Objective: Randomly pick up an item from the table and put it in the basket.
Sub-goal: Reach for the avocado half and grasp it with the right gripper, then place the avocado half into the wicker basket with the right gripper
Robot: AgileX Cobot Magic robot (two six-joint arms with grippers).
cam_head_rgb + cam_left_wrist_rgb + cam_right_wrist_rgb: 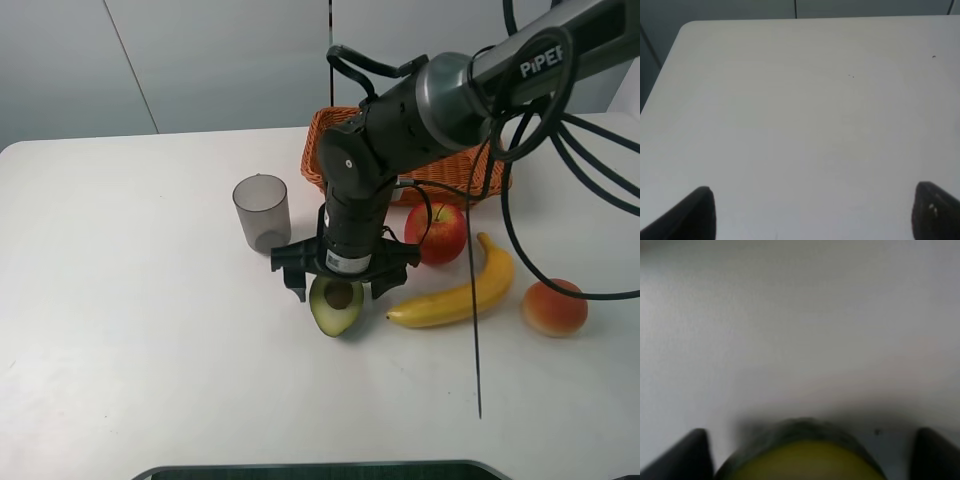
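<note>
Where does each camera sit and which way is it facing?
Exterior high: mounted high, looking down at the table, basket and avocado; right arm shows.
Left wrist: behind the left gripper, facing the table; only its fingertips show.
Right wrist: behind the right gripper, close over the avocado; only its fingertips show.
Exterior high and right wrist share the avocado.

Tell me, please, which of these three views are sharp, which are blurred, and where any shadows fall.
Exterior high view: sharp and evenly lit, with only a soft shadow beside the avocado half. Left wrist view: fairly clear, the white table plain and without glare. Right wrist view: badly out of focus, the avocado half a yellow-green smear close to the lens.
</note>
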